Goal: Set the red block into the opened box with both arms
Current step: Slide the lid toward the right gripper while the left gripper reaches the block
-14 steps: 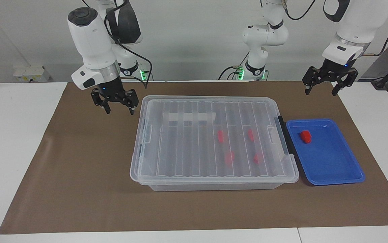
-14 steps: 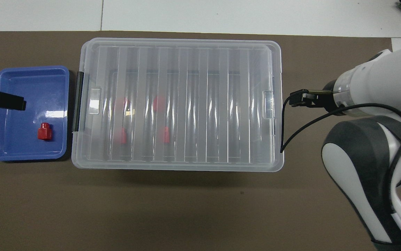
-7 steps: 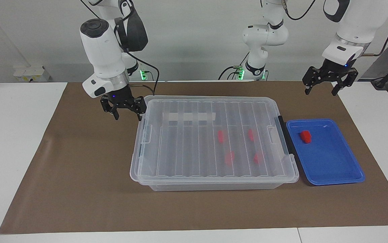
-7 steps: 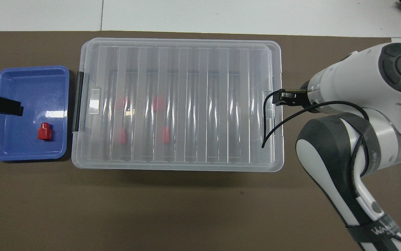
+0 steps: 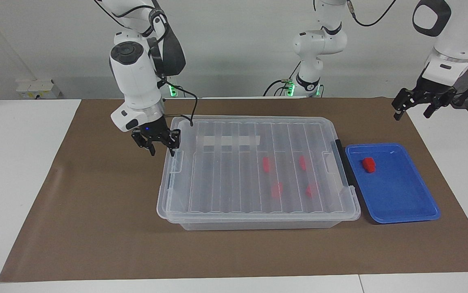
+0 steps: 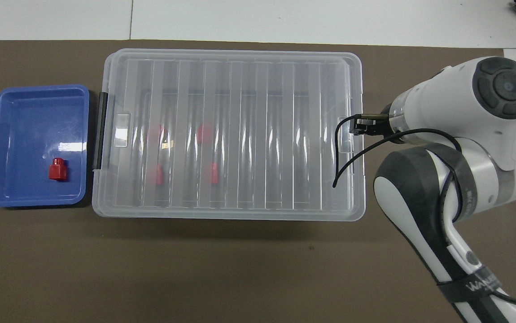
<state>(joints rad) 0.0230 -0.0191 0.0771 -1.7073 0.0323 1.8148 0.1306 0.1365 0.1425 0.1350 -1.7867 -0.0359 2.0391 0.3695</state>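
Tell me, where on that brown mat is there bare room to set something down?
Widest: the mat strip farther from the robots than the box and blue tray. Also the right arm's end. Crowded: box and tray sit almost touching, right gripper at the box's end.

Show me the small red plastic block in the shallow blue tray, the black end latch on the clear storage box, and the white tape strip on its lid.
Small red plastic block [image 6: 57, 169]: overhead view, its top face.
Black end latch [image 5: 343, 167]: facing view, middle of the bar.
White tape strip [image 5: 229, 141]: facing view, its centre.
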